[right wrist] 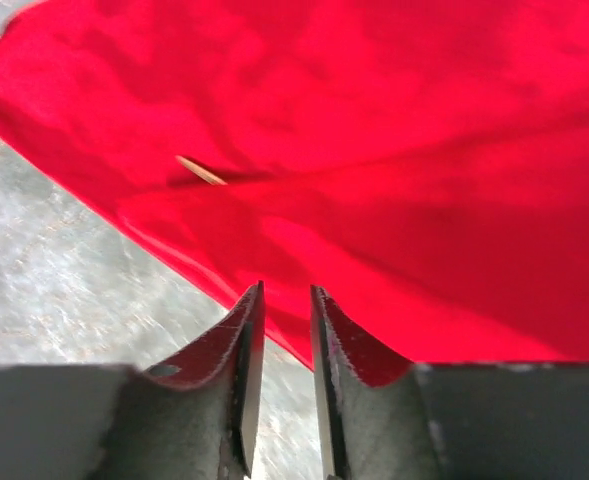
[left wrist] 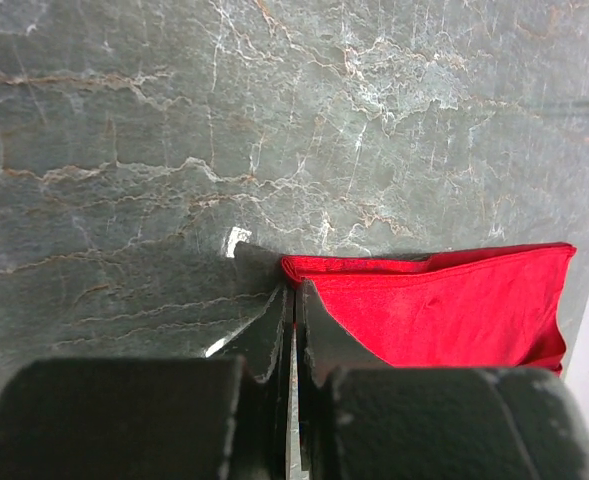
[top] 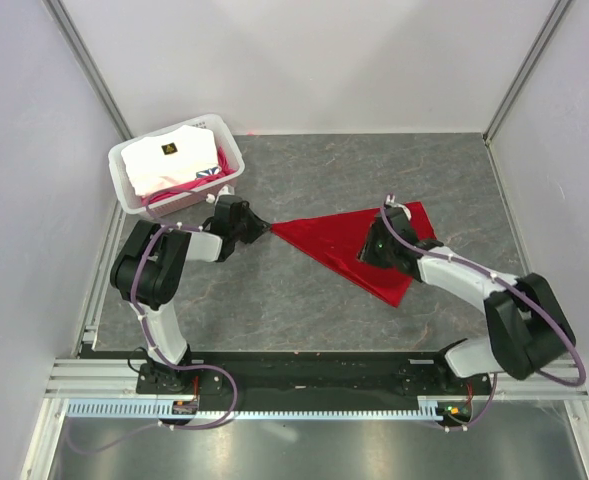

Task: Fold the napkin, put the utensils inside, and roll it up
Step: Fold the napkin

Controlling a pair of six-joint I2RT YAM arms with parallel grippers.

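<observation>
Overhead, the folded triangular napkin (top: 349, 245) lies right of the basket (top: 124, 185), long axis left-right; left gripper (top: 264, 228) meets its basket-side tip, right gripper (top: 372, 250) its far part. Basket label (top: 167, 149) unreadable. Left wrist: fingers (left wrist: 272, 325) closed at that corner, pinch unconfirmed. Right wrist: fingers (right wrist: 246, 345) narrowly parted over cloth; a tan tip, perhaps the spoon (right wrist: 202, 171), shows.

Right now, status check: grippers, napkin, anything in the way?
Left gripper shut at napkin left tip. Right gripper narrowly parted over its edge. Napkin folded in triangle, spoon tip peeking out. Nothing blocking.
</observation>
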